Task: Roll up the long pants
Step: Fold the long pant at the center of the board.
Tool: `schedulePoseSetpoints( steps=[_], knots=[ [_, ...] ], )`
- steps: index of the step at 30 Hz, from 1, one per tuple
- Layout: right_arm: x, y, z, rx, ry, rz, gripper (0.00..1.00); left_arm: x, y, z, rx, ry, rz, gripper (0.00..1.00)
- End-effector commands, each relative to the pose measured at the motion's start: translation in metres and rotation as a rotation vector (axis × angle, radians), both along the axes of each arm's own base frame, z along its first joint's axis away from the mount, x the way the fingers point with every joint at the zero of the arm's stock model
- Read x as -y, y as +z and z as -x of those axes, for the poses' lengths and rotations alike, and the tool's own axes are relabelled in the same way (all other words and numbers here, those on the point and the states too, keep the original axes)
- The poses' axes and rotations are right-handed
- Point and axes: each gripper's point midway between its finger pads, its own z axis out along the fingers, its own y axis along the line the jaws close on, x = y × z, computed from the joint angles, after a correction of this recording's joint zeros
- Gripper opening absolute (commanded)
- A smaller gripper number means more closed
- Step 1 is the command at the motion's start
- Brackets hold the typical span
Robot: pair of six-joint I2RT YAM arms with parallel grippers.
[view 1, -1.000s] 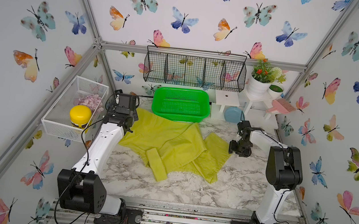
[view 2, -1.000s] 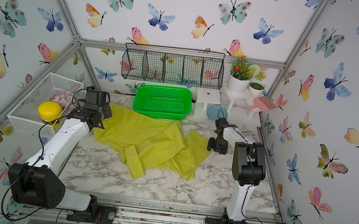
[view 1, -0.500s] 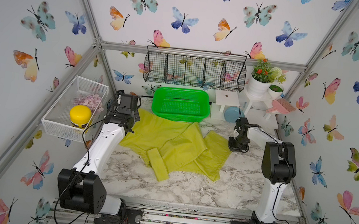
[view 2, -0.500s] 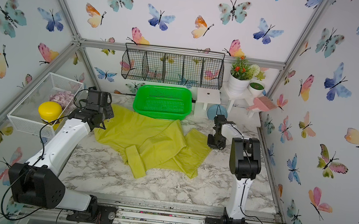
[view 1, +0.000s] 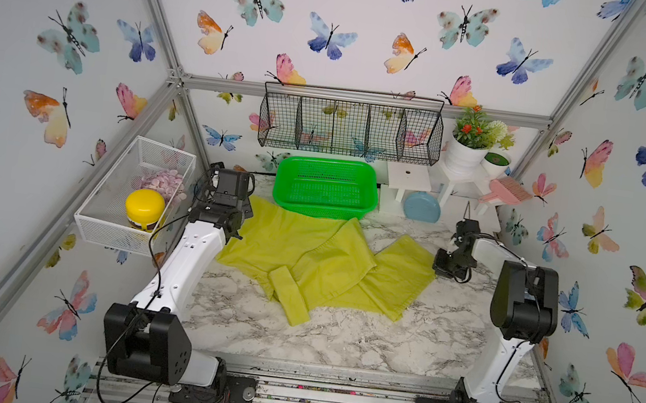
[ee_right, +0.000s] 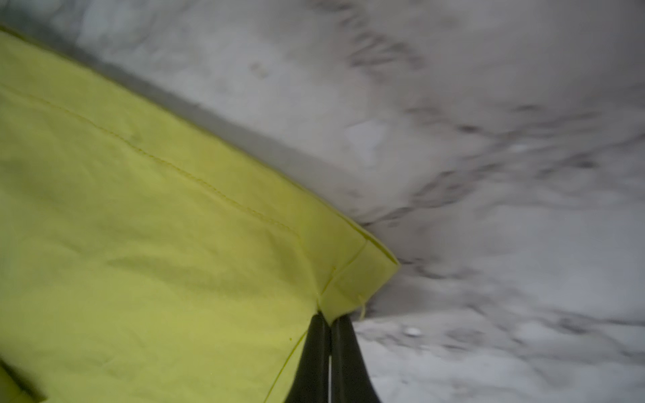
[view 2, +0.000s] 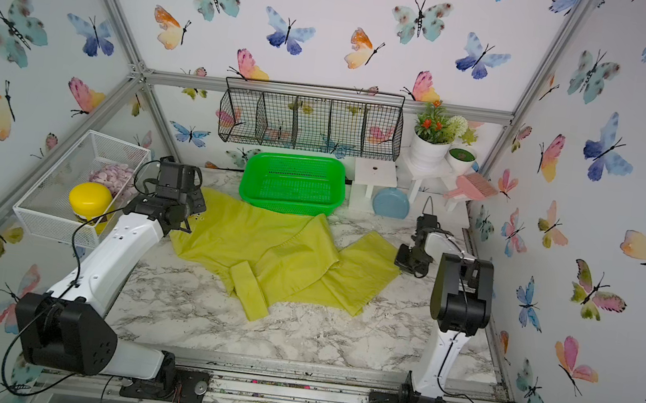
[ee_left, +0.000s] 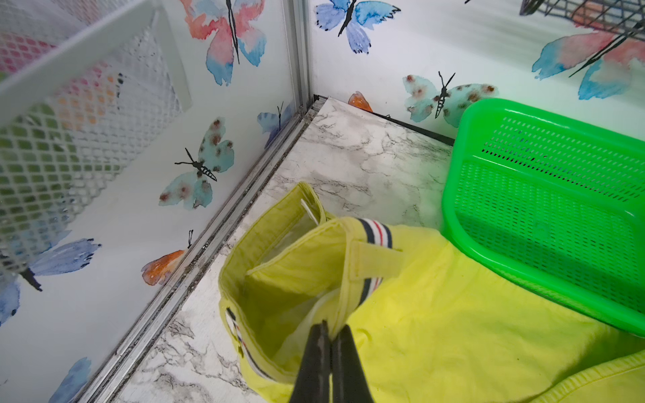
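Observation:
The yellow-green long pants (view 1: 318, 260) (view 2: 277, 255) lie crumpled and spread across the marble table, in front of the green basket. A folded strip of them points toward the front. In the left wrist view my left gripper (ee_left: 330, 331) is shut on the pants (ee_left: 436, 314) at the waist. The striped waistband (ee_left: 377, 232) stands open just beyond it, near the back-left corner. My right gripper (ee_right: 330, 319) is shut on a hem corner of one pants leg (ee_right: 356, 279), at the right end of the cloth (view 1: 426, 265), low over the table.
The green basket (view 1: 325, 186) (ee_left: 544, 195) touches the pants' far edge. A white wire basket (view 1: 133, 196) with a yellow-lidded jar (view 1: 145, 203) hangs on the left wall. At the back are a black wire rack (view 1: 349, 124), a white stool (view 1: 408, 179), a blue disc (view 1: 421, 207) and a plant pot (view 1: 465, 153).
My right gripper has gone from open to shut on the leg's hem corner, and that corner now reaches slightly further right. The left arm has stayed put with its grip.

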Motion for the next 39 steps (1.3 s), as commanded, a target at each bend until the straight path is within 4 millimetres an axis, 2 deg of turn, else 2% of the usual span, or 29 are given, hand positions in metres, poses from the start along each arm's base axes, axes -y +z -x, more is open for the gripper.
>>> schedulePoseSetpoints(
  steps=[1, 4, 8, 14, 17, 19, 24, 29, 33, 39],
  knots=[
    [0.055, 0.034, -0.016, 0.111, -0.188, 0.002, 0.02, -0.001, 0.002, 0.004, 0.007, 0.021, -0.009, 0.00],
    [0.074, 0.039, -0.026, 0.133, -0.241, -0.040, 0.03, -0.003, 0.004, 0.003, 0.007, 0.026, -0.016, 0.00],
    [0.084, 0.042, -0.047, 0.156, -0.255, -0.074, 0.02, -0.008, 0.005, 0.003, 0.007, 0.051, -0.042, 0.00],
    [0.104, 0.089, -0.105, 0.306, -0.291, -0.052, 0.02, -0.012, 0.005, 0.002, 0.004, 0.072, -0.060, 0.00],
    [0.124, 0.112, -0.120, 0.336, -0.335, 0.005, 0.03, -0.016, 0.008, 0.000, 0.009, 0.092, -0.070, 0.00],
    [0.137, 0.130, -0.123, 0.382, -0.373, 0.020, 0.02, -0.019, 0.010, -0.001, 0.014, 0.105, -0.077, 0.00],
    [0.166, 0.162, -0.113, 0.463, -0.448, 0.059, 0.03, -0.025, 0.014, -0.007, 0.027, 0.137, -0.084, 0.00],
    [0.186, 0.168, -0.080, 0.475, -0.523, 0.128, 0.03, -0.036, 0.020, 0.000, 0.046, 0.208, -0.106, 0.00],
    [0.187, 0.155, -0.054, 0.444, -0.536, 0.153, 0.03, -0.047, 0.024, 0.017, 0.067, 0.273, -0.131, 0.00],
    [0.177, 0.113, -0.011, 0.322, -0.543, 0.176, 0.02, -0.060, 0.028, 0.043, 0.082, 0.336, -0.167, 0.00]
  ],
)
